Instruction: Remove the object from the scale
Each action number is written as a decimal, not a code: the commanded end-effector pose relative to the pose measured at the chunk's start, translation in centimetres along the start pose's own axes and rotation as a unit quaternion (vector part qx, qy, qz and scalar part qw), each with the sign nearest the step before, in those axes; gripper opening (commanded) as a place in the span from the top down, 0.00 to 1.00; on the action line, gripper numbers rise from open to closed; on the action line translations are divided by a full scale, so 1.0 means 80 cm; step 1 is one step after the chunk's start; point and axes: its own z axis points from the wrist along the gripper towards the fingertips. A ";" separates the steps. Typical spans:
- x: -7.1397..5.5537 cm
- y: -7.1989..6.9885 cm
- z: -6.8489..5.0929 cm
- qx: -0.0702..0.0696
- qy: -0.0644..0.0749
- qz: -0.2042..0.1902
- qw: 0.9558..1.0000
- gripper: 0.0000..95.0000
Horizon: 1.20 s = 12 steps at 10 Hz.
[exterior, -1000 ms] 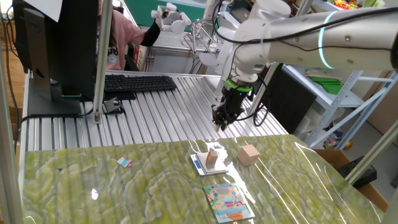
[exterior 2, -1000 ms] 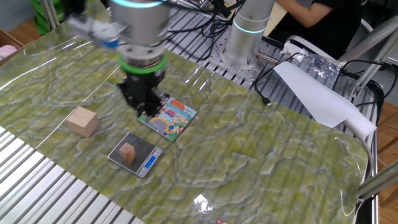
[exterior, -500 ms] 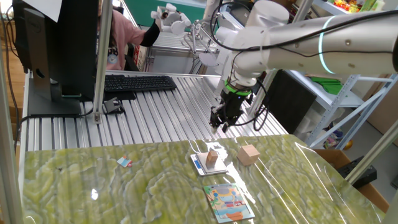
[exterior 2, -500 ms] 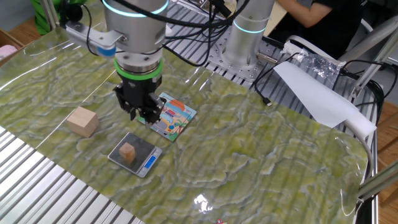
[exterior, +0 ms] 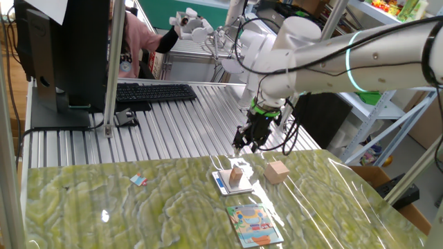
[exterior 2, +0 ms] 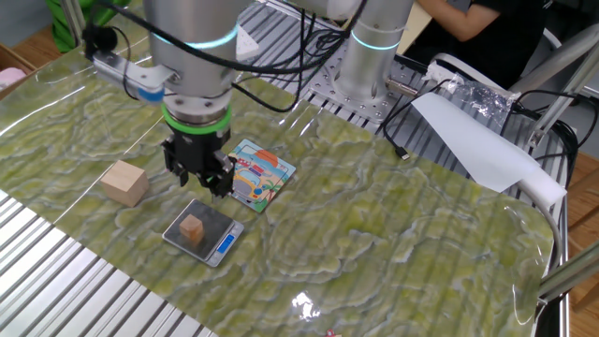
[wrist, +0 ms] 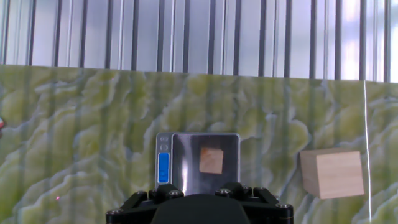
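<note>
The object, a tiny tan-brown cube [exterior: 237, 173], sits on the scale [exterior: 223, 182], a thin silvery pad with a blue strip. Both also show in the other fixed view, cube [exterior 2: 192, 227] on scale [exterior 2: 221, 236], and in the hand view, cube [wrist: 211, 160] on scale [wrist: 186, 152]. My gripper [exterior: 246, 143] hangs in the air above the scale, apart from it. In the other fixed view the gripper [exterior 2: 198, 178] has its fingers spread and holds nothing. In the hand view only the gripper's dark body [wrist: 199, 198] shows at the bottom edge.
A larger pale tan block [exterior: 277, 171] stands beside the scale; it also shows in the other fixed view [exterior 2: 124, 182]. A colourful card [exterior: 254, 225] lies nearer the front. A small pink and blue scrap [exterior: 138, 180] lies left. A keyboard [exterior: 156, 92] and monitor [exterior: 66, 48] stand behind on ribbed metal.
My gripper has moved off the colourful card toward the scale and a little lower. The cube, scale, block and card have not moved.
</note>
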 end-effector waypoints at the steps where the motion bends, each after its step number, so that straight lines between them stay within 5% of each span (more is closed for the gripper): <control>1: -0.004 0.002 0.010 0.001 -0.001 -0.003 1.000 0.40; 2: -0.005 0.003 0.015 0.025 -0.001 -0.016 1.000 0.40; 3: -0.006 0.004 0.020 0.033 -0.002 -0.013 0.999 0.20; 5: -0.006 0.004 0.027 0.031 -0.002 -0.008 0.999 0.20; 7: -0.005 -0.005 0.039 0.017 -0.003 -0.006 1.000 0.20; 9: 0.000 -0.023 0.052 -0.012 -0.004 -0.003 1.000 0.20; 12: 0.003 -0.031 0.062 -0.012 -0.004 -0.008 1.000 0.20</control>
